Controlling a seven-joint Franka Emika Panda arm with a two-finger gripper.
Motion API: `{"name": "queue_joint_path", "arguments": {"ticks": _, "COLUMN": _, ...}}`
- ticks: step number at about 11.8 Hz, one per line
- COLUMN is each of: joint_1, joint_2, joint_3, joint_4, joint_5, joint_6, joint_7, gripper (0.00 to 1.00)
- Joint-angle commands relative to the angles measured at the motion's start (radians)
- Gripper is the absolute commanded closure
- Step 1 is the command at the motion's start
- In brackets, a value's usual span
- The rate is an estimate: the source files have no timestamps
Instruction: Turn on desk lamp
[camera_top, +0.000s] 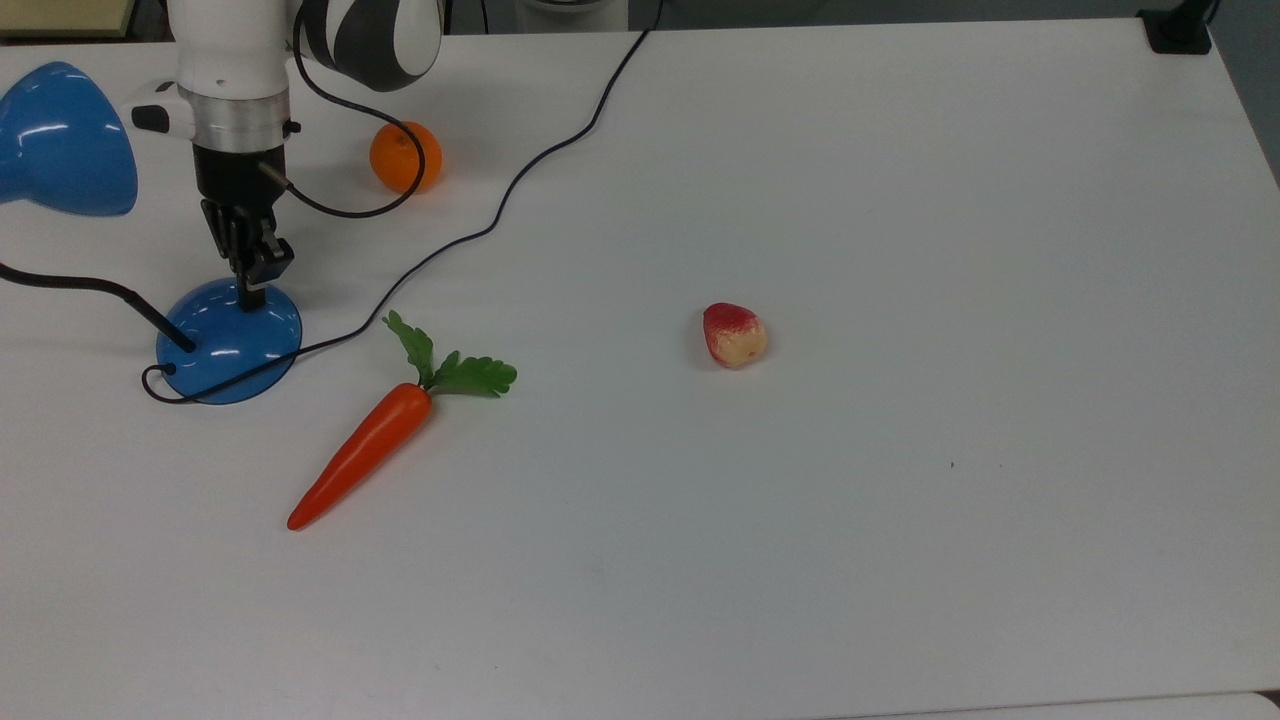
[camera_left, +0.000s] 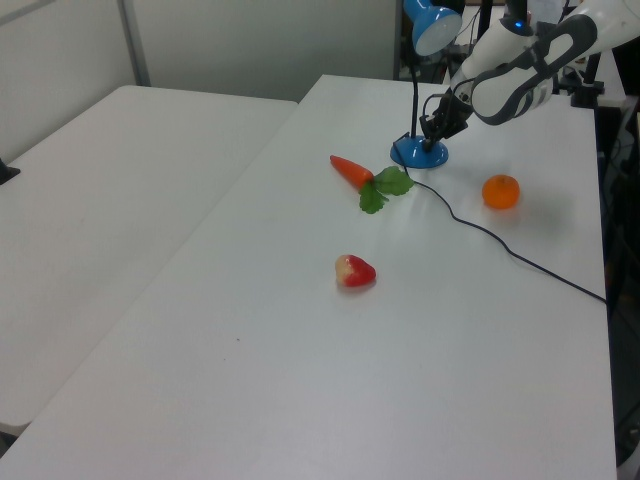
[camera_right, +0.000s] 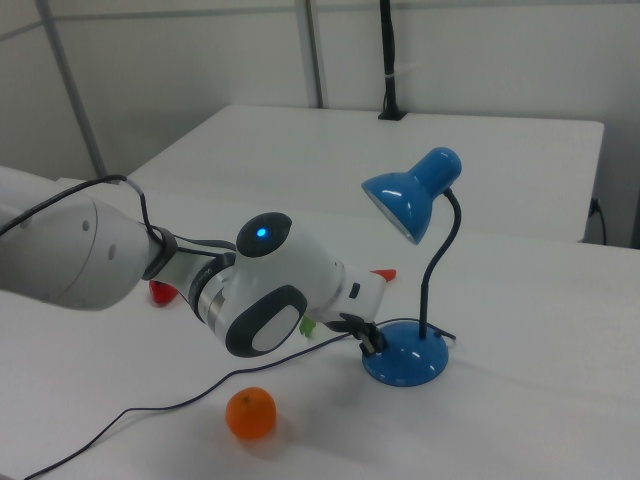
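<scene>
Gripper (camera_top: 252, 290), fingers pressed together, tip on the desk lamp (camera_top: 228, 342) base, on a white table (camera_top: 900, 250).

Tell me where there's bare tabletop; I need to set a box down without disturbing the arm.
The table is bare across the top view's right, beyond the strawberry, and along its bottom edge below the carrot. The top view's upper left is crowded: desk lamp, gripper, orange, trailing cord.
</scene>
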Motion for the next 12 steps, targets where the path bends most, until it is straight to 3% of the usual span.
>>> {"name": "queue_joint_path", "arguments": {"ticks": 1, "joint_1": -0.007, "joint_2": 0.029, "joint_3": 0.002, "joint_4": 0.031, "joint_5": 0.019, "joint_6": 0.02, "joint_7": 0.005, "gripper": 1.0}}
{"name": "queue_joint_path", "arguments": {"ticks": 12, "joint_1": -0.017, "joint_2": 0.093, "joint_3": 0.002, "joint_4": 0.069, "joint_5": 0.024, "joint_6": 0.022, "joint_7": 0.011, "gripper": 1.0}}
